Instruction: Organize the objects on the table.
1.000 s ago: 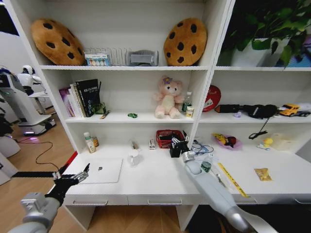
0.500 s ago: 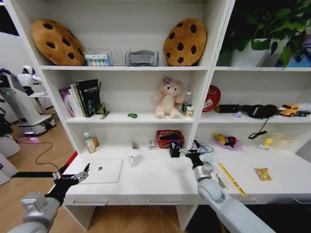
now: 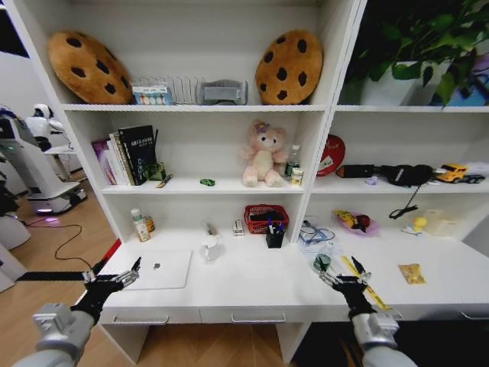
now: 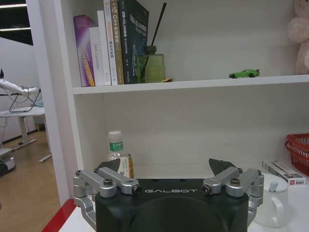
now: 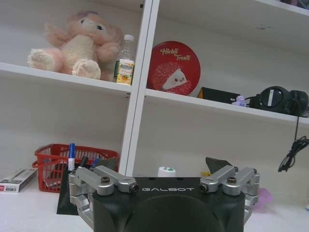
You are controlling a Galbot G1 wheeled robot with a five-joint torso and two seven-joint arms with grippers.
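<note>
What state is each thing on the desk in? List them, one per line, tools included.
Laptop: lid closed, flat on the desk.
Pen holder: upright, pens standing in it.
Red basket: upright, at the back of the desk.
White mug: upright.
Left tool: open, empty, at the desk's left front edge.
Right tool: open, empty, above the front edge.

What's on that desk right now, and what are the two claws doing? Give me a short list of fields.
Desk: white table under shelves
Laptop: silver laptop, closed, at the desk's left end
Pens: in a black pen holder beside a red basket
Left gripper: open, at the laptop's left edge
Right gripper: open, empty, near the green-topped tin
</note>
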